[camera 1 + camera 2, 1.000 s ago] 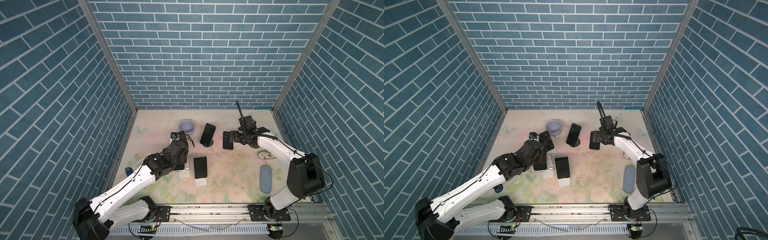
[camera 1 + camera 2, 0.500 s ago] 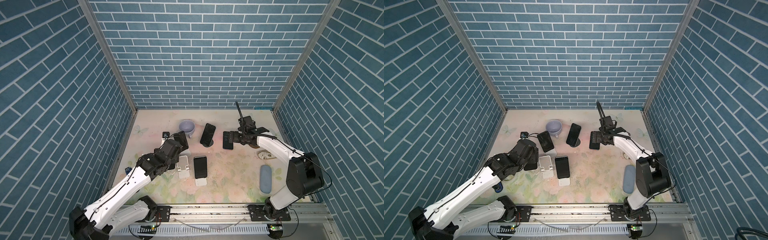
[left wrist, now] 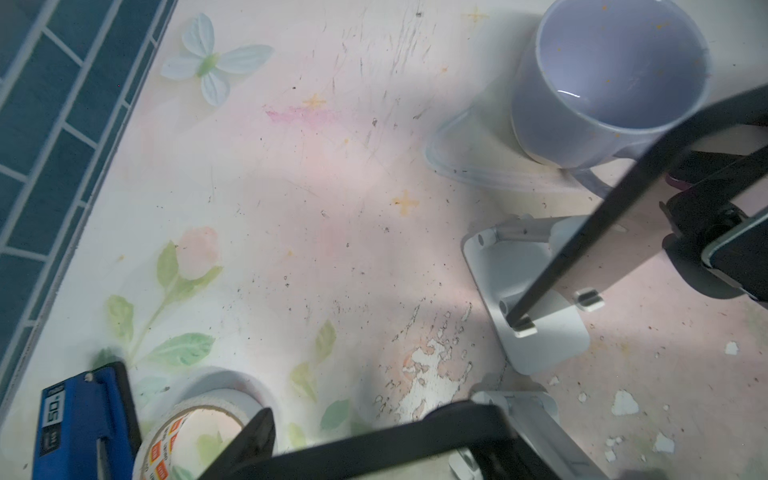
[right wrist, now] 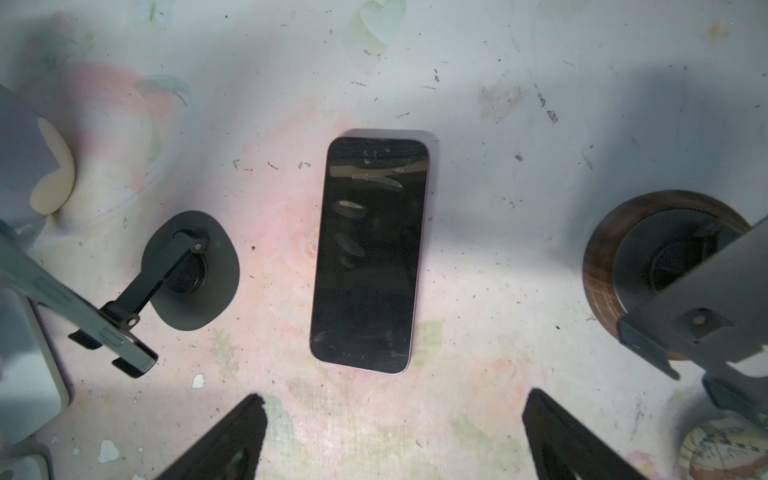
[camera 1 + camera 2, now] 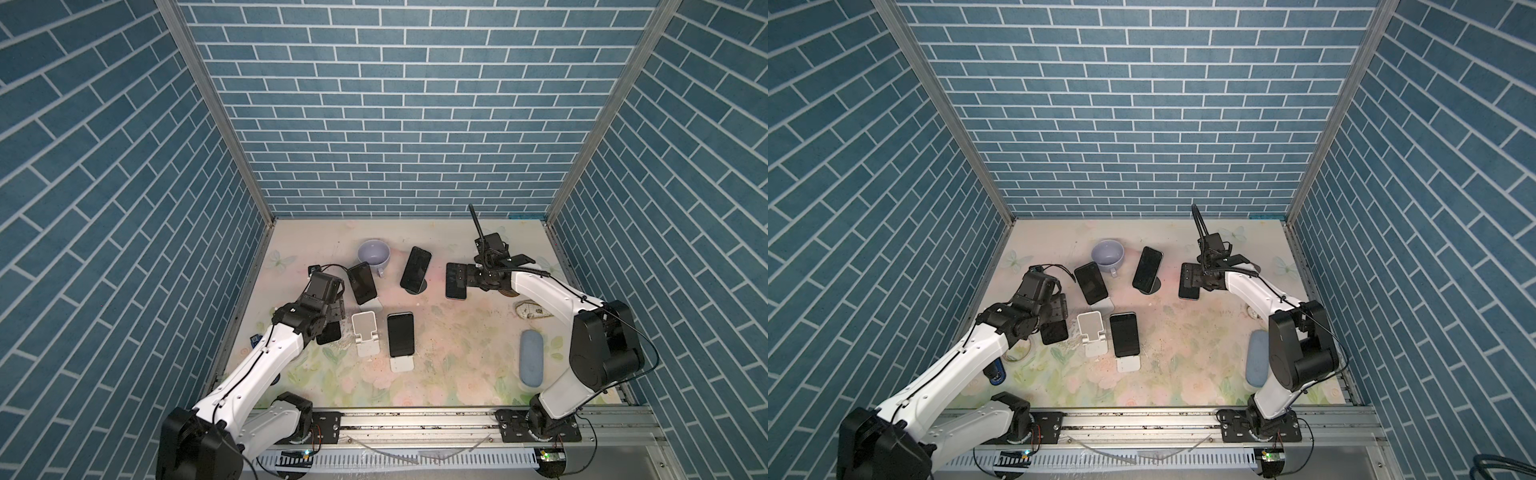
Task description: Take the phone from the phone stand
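Note:
My left gripper [image 5: 332, 316] [image 3: 374, 451] is shut on a black phone [image 5: 328, 333] [image 5: 1054, 331], whose edge spans the jaws in the left wrist view. The phone hangs just left of an empty white phone stand [image 5: 365, 332] [image 5: 1092, 330], clear of it. Three other phones rest on stands: a tilted phone [image 5: 361, 282], a phone on a round black base [image 5: 415, 269], and a phone on a white stand [image 5: 400, 334]. My right gripper [image 5: 459, 276] [image 4: 395, 415] stands open above a pink-edged phone [image 4: 370, 253] lying flat on the table.
A lavender mug [image 5: 374, 254] stands behind the stands. A tape roll [image 3: 199, 428] and a blue tool [image 3: 79, 419] lie by the left wall. A stand with a round wooden base and a blue-grey case [image 5: 531, 357] lie on the right.
My left gripper has drawn back to the left with the phone, off the white stand, which now stands bare. The right arm has not moved.

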### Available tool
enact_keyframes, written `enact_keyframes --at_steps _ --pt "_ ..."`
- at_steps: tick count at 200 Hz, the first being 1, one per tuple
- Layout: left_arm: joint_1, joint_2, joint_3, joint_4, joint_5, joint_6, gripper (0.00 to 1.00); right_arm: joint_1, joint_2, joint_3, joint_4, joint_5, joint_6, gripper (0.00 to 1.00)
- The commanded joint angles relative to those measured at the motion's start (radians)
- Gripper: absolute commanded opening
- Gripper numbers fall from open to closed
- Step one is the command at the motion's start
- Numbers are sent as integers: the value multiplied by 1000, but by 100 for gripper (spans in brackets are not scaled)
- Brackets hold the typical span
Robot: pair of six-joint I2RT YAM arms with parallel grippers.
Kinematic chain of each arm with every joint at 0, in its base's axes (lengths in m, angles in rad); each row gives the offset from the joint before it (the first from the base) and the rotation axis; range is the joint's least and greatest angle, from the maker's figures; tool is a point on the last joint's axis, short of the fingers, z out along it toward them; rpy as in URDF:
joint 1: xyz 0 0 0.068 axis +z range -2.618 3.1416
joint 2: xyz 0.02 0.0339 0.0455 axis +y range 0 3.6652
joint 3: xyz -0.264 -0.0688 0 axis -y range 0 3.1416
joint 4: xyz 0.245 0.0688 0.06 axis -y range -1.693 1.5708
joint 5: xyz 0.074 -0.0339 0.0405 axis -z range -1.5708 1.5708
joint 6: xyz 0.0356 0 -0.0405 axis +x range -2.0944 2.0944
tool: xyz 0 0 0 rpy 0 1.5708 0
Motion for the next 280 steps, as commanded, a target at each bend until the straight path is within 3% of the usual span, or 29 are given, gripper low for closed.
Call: enact_keyframes --at_steps 1,129,225,280 --pt "56 53 1 108 79 31 63 6 8 32 -8 -2 -21 97" --pt "224 498 203 167 264 52 63 6 30 60 -13 -1 -32 97" --pt "240 737 385 96 304 97 64 6 38 68 -13 -2 -26 97" --pt "241 799 443 66 300 119 67 6 36 63 -15 1 -27 97"
